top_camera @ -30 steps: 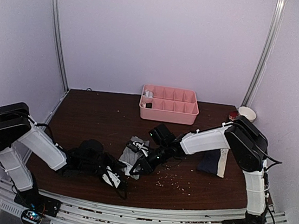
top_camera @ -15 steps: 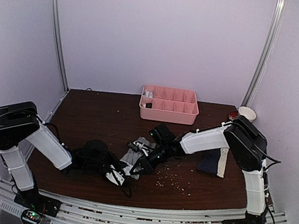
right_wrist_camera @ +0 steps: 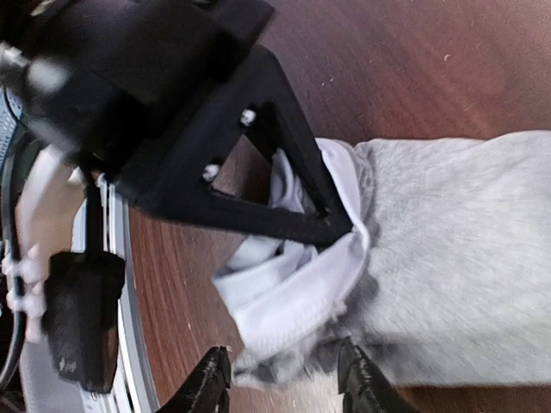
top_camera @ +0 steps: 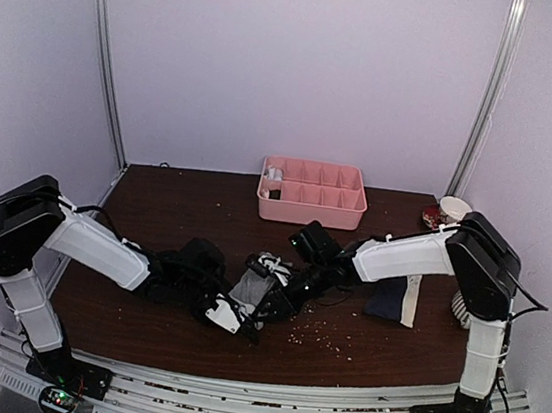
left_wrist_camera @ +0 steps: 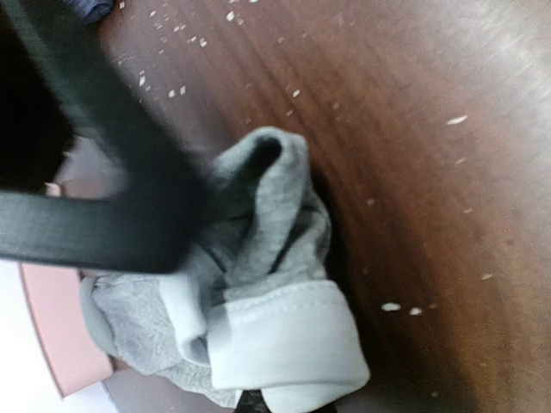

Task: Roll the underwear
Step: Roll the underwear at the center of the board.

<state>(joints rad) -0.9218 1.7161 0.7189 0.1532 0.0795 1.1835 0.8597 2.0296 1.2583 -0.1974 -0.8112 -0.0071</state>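
Left gripper [right_wrist_camera: 342, 226] has now closed, pinching the grey underwear [right_wrist_camera: 465, 258] by its pale hem. Right gripper [right_wrist_camera: 284, 389] has just let go, its fingers apart astride that hem. I judge the grip handed over and rolling still ahead.

What we see around the work: tray, cup, crumbs

We find a pink compartment tray [top_camera: 311, 209] at the far side of the dark wooden table [top_camera: 174, 214], with small items in its left cells. A white cup [top_camera: 454, 208] stands far right, and pale crumbs [top_camera: 319, 335] dot the tabletop.
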